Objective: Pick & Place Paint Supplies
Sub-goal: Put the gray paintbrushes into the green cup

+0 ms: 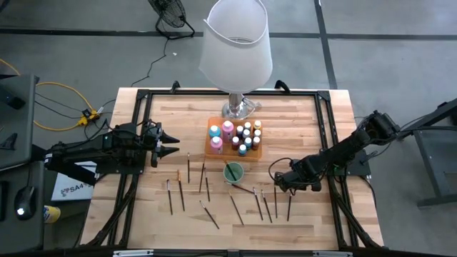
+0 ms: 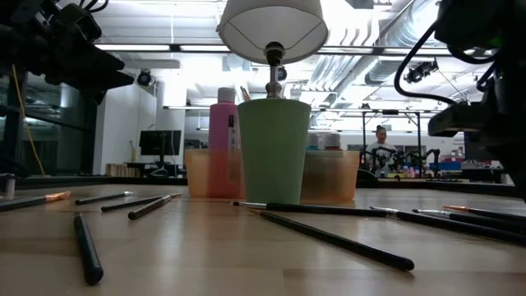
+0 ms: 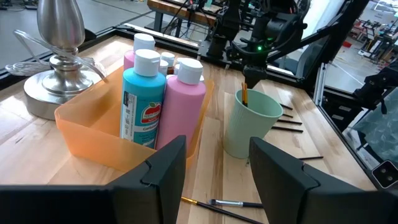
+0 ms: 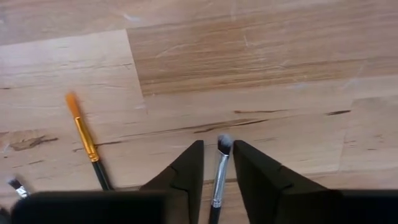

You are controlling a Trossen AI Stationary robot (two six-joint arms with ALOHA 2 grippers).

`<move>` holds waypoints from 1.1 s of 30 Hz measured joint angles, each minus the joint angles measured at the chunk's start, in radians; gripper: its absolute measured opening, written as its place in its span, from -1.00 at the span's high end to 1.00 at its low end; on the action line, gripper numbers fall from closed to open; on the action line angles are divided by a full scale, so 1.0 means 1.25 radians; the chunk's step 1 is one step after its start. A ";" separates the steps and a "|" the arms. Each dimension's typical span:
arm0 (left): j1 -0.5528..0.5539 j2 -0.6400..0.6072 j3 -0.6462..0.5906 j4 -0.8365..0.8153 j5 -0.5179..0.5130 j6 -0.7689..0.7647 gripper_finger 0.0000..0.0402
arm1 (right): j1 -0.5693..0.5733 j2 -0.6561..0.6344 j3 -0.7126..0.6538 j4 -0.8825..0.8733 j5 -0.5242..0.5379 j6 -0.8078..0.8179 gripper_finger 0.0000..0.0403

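My right gripper (image 4: 217, 163) points down near the table's right side (image 1: 277, 178). Its fingers stand close on either side of a thin brush (image 4: 217, 182) with a grey tip that lies flat on the wood, and a narrow gap shows on each side. An orange-tipped brush (image 4: 84, 134) lies beside it. A green cup (image 1: 233, 172) with a brush in it (image 3: 244, 93) stands near the middle. Behind it an orange tray (image 1: 214, 150) holds teal (image 3: 143, 102) and pink (image 3: 186, 99) bottles and small capped ones. My left gripper (image 1: 171, 146) waits open at the left, above the table.
A big white-shaded lamp (image 1: 235, 43) stands at the far middle, its metal base (image 3: 56, 62) just behind the tray. Several dark-handled brushes (image 1: 207, 189) lie scattered across the near half of the table. A black frame (image 1: 139, 100) runs around the tabletop.
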 joint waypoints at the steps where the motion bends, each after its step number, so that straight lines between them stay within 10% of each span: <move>1: 0.000 0.000 0.000 0.000 0.000 0.000 0.14 | 0.000 0.000 0.000 -0.001 -0.002 0.000 0.64; 17: 0.000 0.000 0.000 0.000 0.000 0.000 0.14 | 0.004 -0.005 0.003 0.033 -0.010 -0.043 0.97; 33: 0.000 0.000 0.000 0.000 0.000 0.000 0.14 | 0.032 -0.077 0.170 -0.021 0.266 -0.166 0.98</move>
